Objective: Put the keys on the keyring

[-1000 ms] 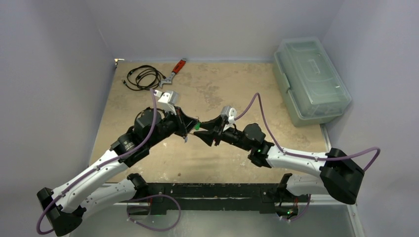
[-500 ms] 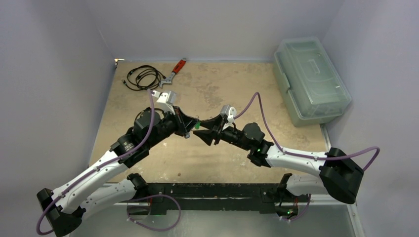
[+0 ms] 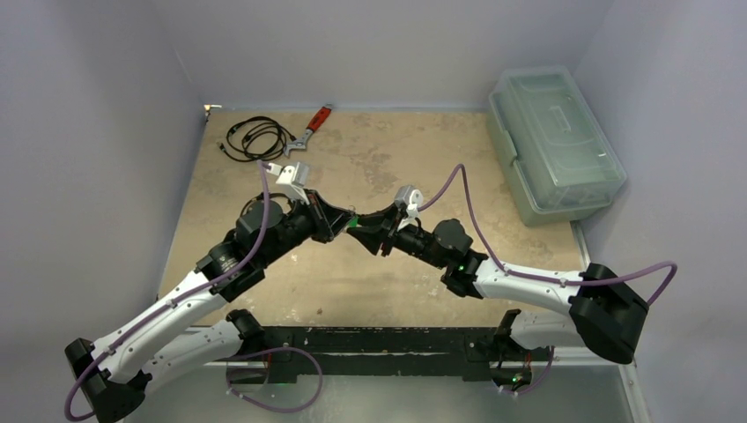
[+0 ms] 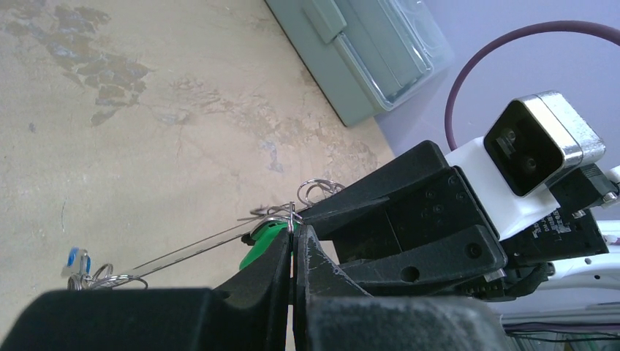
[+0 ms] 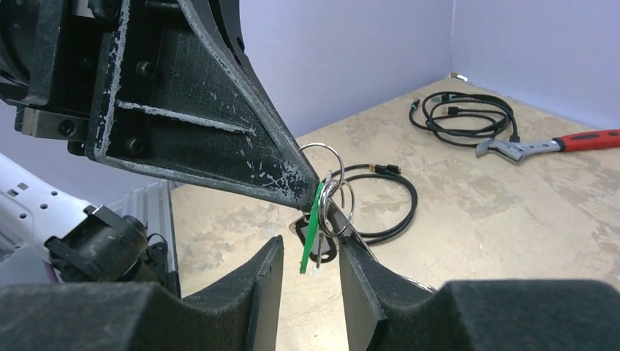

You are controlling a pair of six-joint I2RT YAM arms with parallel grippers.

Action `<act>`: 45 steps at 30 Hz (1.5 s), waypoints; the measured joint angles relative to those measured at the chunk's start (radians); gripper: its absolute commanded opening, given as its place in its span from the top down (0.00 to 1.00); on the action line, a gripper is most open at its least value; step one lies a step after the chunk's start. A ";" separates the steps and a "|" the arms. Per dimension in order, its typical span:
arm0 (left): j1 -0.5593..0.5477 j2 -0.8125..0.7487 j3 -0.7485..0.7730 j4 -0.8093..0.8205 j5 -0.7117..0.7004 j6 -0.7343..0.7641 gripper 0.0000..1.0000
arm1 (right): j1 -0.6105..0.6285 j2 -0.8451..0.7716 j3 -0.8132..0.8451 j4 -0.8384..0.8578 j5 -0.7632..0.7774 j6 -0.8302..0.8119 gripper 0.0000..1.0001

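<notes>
Lilac walls close in a mottled tan worktop (image 3: 396, 282), and the work is held up in the air over its middle. The keyring (image 4: 191, 253) is a long thin grey wire loop. It looks light and springy, so it is likely to flex and swing rather than hold a line. Any grip should pinch the wire itself, close to where a key has to go on.

The green key (image 5: 313, 227) hangs edge-on by its small split rings (image 5: 325, 172), with the dark key (image 5: 316, 247) just behind it. The blue key (image 4: 74, 259) dangles at the far end of the loop with more small rings. All three are tiny, flat and probably slippery. The plastic tag is the only part broad enough to take hold of, and a squeeze across its flat faces should keep it from twisting.

The left end effector (image 4: 294, 252) has its fingers pressed together on the wire, right beside the green key. The right end effector (image 5: 311, 252) has its fingers apart, one on each side of the green tag, with a gap showing on both sides, so nothing is clamped there.

Farther off, at the back of the worktop, lie a red-handled wrench (image 5: 563, 142) and coiled black cables (image 5: 460, 113). A clear lidded bin (image 3: 555, 141) sits at the right edge.
</notes>
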 measured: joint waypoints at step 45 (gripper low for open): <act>0.000 -0.166 -0.064 -0.158 -0.520 0.335 0.03 | -0.049 0.061 0.340 -0.541 0.026 0.208 1.00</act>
